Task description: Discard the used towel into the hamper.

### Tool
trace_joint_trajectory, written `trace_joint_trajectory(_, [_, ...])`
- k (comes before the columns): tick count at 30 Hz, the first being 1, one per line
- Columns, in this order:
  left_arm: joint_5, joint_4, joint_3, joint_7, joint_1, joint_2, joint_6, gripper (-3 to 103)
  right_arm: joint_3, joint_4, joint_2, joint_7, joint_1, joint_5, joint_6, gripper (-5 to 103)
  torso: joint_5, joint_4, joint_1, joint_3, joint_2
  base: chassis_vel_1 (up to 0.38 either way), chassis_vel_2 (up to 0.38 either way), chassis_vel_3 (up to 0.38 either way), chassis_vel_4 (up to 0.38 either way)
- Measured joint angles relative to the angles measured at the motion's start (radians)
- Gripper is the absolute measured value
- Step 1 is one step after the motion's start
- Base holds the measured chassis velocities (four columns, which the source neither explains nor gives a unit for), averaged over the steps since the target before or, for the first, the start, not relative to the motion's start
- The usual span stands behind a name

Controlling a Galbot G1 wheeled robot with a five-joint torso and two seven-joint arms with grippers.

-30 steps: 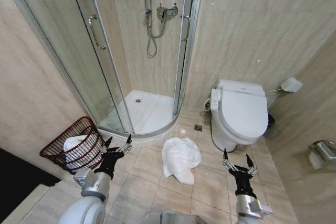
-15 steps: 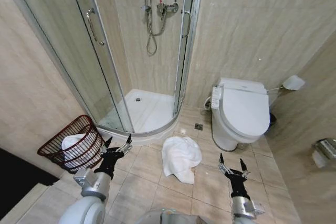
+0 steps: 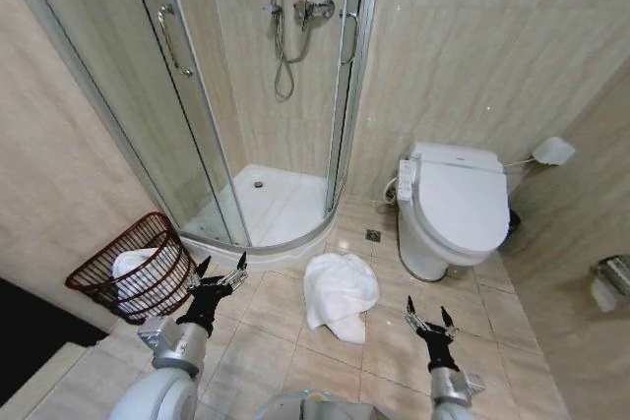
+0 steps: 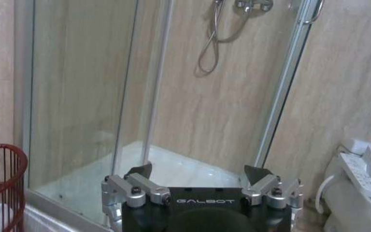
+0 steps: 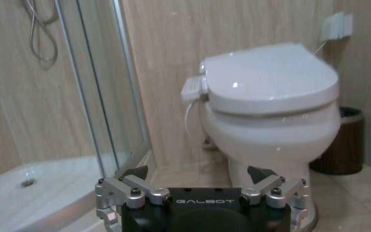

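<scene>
The used towel [image 3: 340, 294] lies crumpled on the floor tiles between the shower base and the toilet; soft, light and limp, it likely suits a pinch on a raised fold. The hamper [image 3: 130, 276] leans against the left wall. The left gripper [image 3: 219, 273] and right gripper [image 3: 426, 320] hover spread and empty.

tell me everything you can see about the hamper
The hamper is a small dark reddish-brown basket of open wire with horizontal bands, rounded and tapering. It leans tilted, its open mouth facing up and toward the room, on the tiled floor by the wall, next to the shower enclosure's curved base. Something white, seemingly cloth, already lies inside. The left gripper hangs open close beside it, not touching. In the left wrist view its red rim and wires show at the edge.
</scene>
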Motion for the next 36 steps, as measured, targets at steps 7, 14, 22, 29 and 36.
trace_joint_trajectory(7, [0.0,0.0,0.0,0.0,0.0,0.0,0.0,97,-0.033,-0.173,-0.006,-0.052,0.111,-0.023,0.017,100,0.0001,0.0,-0.012,-0.019,-0.032,0.0,0.0,0.0,0.0])
trace_joint_trajectory(14, [0.0,0.0,0.0,0.0,0.0,0.0,0.0,97,-0.052,-0.244,-0.018,-0.085,0.151,-0.026,0.026,100,0.0,-0.0001,-0.015,-0.021,-0.037,-0.008,0.007,0.007,-0.003])
trace_joint_trajectory(22, [0.0,0.0,0.0,0.0,0.0,0.0,0.0,97,-0.066,-0.325,-0.031,-0.13,0.179,0.011,0.082,100,0.0,0.0,-0.015,-0.02,-0.035,-0.12,0.107,0.103,-0.116])
trace_joint_trajectory(29, [0.0,0.0,0.0,0.0,0.0,0.0,0.0,97,-0.074,-0.415,-0.05,-0.187,0.219,0.023,0.092,100,-0.0001,0.0004,-0.012,-0.017,-0.032,-0.167,0.167,0.179,-0.155])
trace_joint_trajectory(36, [0.0,0.0,0.0,0.0,0.0,0.0,0.0,97,-0.069,-0.59,-0.087,-0.317,0.312,0.01,0.031,100,0.0004,-0.0005,-0.013,-0.017,-0.029,-0.027,0.02,-0.018,-0.009])
